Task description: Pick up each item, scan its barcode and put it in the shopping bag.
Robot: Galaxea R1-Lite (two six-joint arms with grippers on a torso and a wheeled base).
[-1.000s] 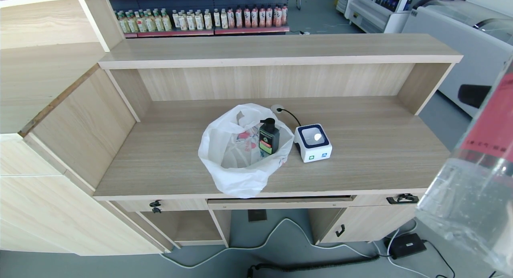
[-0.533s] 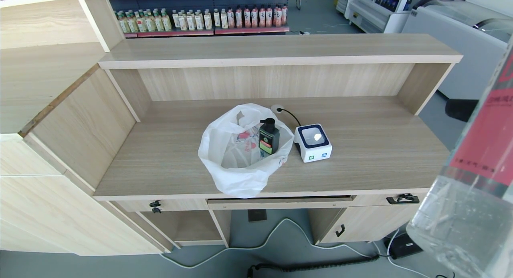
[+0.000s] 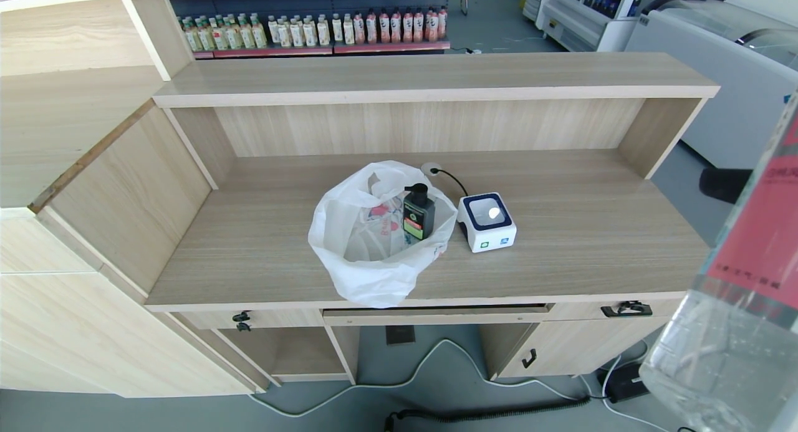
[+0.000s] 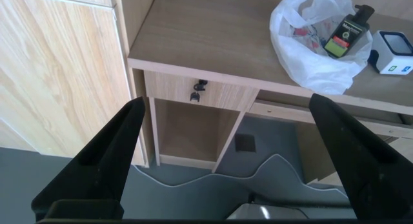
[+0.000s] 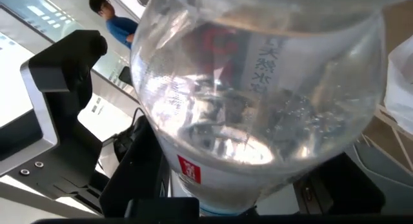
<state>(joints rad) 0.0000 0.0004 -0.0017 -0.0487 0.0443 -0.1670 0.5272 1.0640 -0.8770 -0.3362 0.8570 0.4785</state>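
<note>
A white shopping bag [image 3: 374,257] stands open in the middle of the wooden counter [image 3: 592,232], with a black pump bottle [image 3: 418,215] upright inside it. Just to its right sits the white barcode scanner [image 3: 486,222]. A clear water bottle [image 3: 742,307] with a red label hangs off the counter's right end, close to the head camera. My right gripper [image 5: 219,140] is shut on this water bottle [image 5: 258,88]. My left gripper [image 4: 227,104] is open and holds nothing, low in front of the counter's left end, with the bag [image 4: 310,56] and the scanner [image 4: 395,51] beyond it.
An upper shelf [image 3: 430,76] overhangs the back of the counter and a slanted side wall [image 3: 124,195] closes its left. Drawers and a cupboard sit below the front edge. Cables [image 3: 499,407] lie on the floor. Freezers [image 3: 704,52] stand at the far right.
The water bottle swayed a little left and down, then drifted back right. The bag, pump bottle and scanner have not moved.
</note>
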